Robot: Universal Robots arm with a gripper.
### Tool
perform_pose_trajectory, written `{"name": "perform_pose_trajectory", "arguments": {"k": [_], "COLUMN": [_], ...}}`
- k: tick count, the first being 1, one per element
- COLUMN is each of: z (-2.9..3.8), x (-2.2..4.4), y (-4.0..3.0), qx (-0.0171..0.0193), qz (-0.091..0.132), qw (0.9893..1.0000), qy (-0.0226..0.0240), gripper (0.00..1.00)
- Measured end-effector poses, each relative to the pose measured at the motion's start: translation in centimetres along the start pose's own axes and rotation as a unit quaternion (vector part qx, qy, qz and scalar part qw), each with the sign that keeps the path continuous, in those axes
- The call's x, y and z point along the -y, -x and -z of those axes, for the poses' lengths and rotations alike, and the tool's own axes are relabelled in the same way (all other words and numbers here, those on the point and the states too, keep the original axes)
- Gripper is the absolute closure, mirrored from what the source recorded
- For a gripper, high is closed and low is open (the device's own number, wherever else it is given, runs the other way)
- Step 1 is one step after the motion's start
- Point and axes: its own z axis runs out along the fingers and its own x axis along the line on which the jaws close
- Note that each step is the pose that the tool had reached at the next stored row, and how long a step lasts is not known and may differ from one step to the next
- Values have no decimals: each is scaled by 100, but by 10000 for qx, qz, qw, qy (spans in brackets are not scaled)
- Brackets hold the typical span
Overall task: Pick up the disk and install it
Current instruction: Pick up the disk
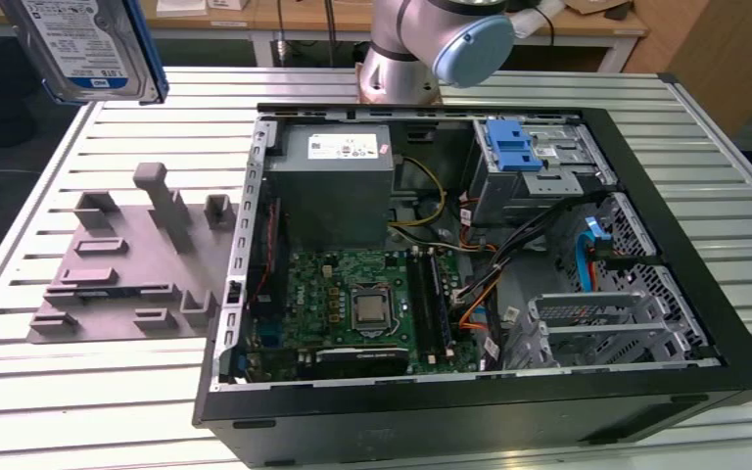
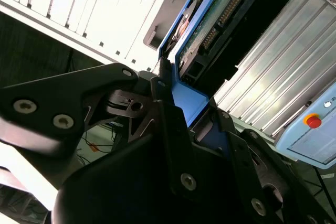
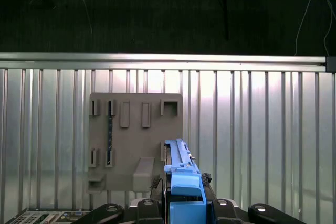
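One disk (image 1: 89, 44), silver with a white-and-blue label and framed in a blue carrier, is hanging high over the slatted metal table (image 1: 689, 127) at the exterior view's upper left. It is riding well apart from the open computer case (image 1: 689, 323) that is lying on the table. In the second wrist view the gripper (image 2: 189, 95) is clamping the disk. Its black fingers (image 2: 169, 124) are pressing against the two sides of the blue carrier, closed narrowly on it, while the disk's circuit board and connector are projecting beyond the fingertips. In the first wrist view the disk is standing edge-on between the fingers, and a grey fixture plate (image 3: 134, 129) is lying flat on the table beneath it. Inside the case, a grey power-supply box (image 1: 337, 171) is sitting above a green motherboard (image 1: 350, 284). A blue latch (image 1: 513, 147) is resting on the drive cage toward the exterior view's upper right. The arm's base (image 1: 396, 69) is standing on the table just behind the case.
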Motion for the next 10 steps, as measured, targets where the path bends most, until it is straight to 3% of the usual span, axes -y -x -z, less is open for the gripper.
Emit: {"name": "perform_pose_trajectory", "arguments": {"k": [5,10], "z": [1,3], "x": [95,117], "y": [0,-36], "qx": [0,0], "qz": [0,0], "qw": [10000,10000], "qy": [0,0], "gripper": [63,63]}}
